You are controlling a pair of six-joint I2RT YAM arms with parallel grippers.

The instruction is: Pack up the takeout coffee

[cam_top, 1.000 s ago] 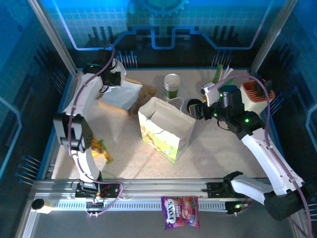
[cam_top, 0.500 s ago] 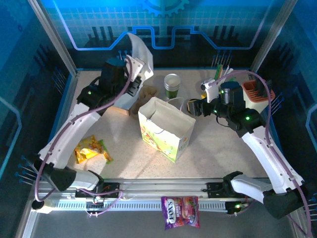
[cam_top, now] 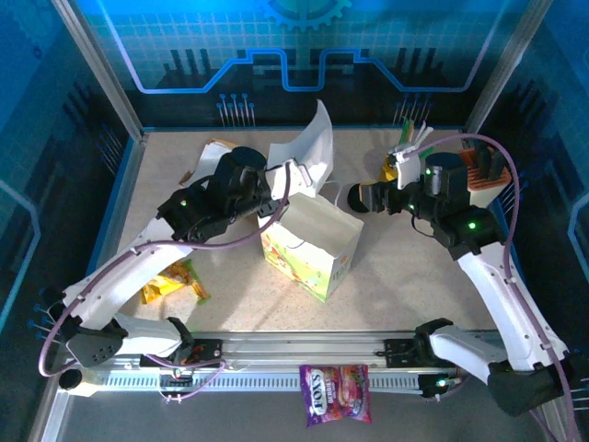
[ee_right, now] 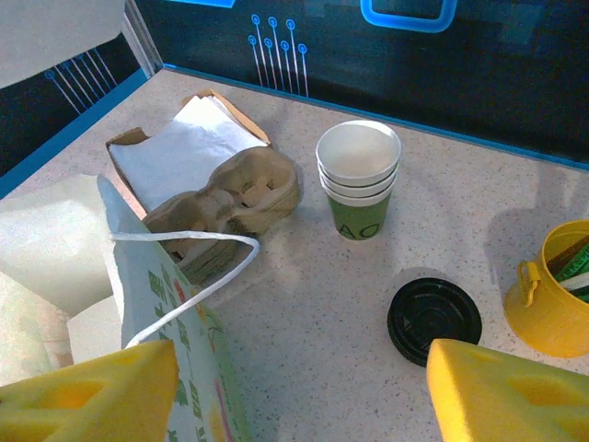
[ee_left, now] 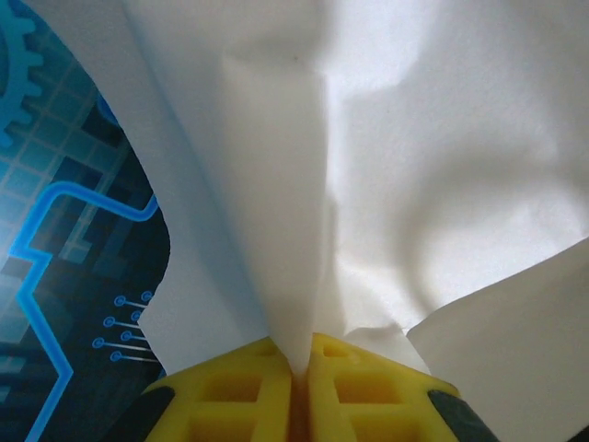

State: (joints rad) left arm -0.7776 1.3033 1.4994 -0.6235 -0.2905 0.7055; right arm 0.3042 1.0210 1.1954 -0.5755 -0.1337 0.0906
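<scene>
Speckled beige tabletop [ee_right: 479, 212]: three nested paper cups [ee_right: 359, 180], white over green, stand upper centre; one ribbed round black lid [ee_right: 433, 318] lies lower right. Fingers of the right gripper [ee_right: 294, 391] stand spread; the left gripper [ee_left: 299, 368] pinches creased white paper [ee_left: 414, 138].

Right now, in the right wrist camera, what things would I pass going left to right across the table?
brown cardboard cup carrier → stack of paper cups → black lid → yellow cup

Cool blue glow behind, bright even overhead light, soft shadows, left wrist close-up blurred
</scene>
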